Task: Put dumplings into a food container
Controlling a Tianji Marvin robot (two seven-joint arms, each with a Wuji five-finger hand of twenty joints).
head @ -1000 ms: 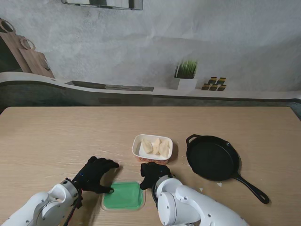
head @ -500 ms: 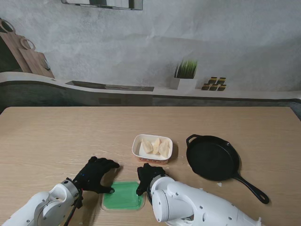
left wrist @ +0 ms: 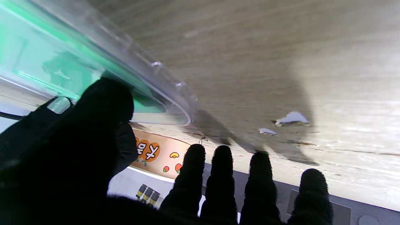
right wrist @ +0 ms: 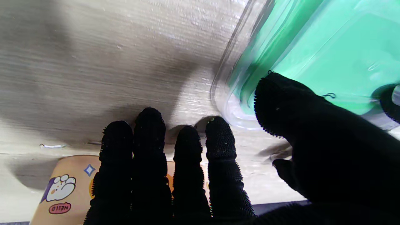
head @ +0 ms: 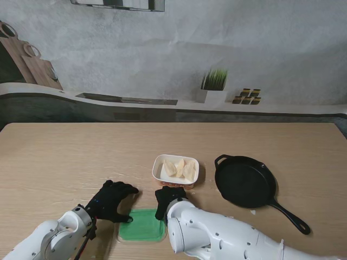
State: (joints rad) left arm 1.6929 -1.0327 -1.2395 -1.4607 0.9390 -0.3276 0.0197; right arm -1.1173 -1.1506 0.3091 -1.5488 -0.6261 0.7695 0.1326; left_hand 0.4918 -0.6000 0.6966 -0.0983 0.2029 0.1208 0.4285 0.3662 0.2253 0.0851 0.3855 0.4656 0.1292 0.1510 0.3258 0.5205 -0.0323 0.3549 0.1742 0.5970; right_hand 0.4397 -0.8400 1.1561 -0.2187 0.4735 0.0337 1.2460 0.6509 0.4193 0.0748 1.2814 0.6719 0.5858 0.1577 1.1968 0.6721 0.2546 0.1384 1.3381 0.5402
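Left hand (head: 111,201): four fingers (left wrist: 220,181) straight and slightly apart over bare surface (head: 65,162), holding nothing; thumb at the far-left edge of the green container (head: 142,225). Contact looks likely in the wrist view, not certain. No clamp on it.

Right hand (head: 168,199): four fingers (right wrist: 150,150) together and extended toward the dumpling dish (head: 175,170), thumb spread out over the container's rim at its right corner. Nothing held. Cannot tell whether the thumb presses the rim or hovers.

Container: on the surface nearest me, between the two hands; clear rim with a green face. Cannot tell whether the green face is a closed lid or the bare bottom; no dumplings show in it.

Dumplings (head: 179,168): several pale pieces, all in the white dish at 1 o'clock from the container, just beyond the right fingertips.

Black skillet (head: 246,184) at 3 o'clock from the dish, unused.

Progress: judged at the start. No dumpling moved; whole transfer remains, probably preceded by steadying or opening the container.
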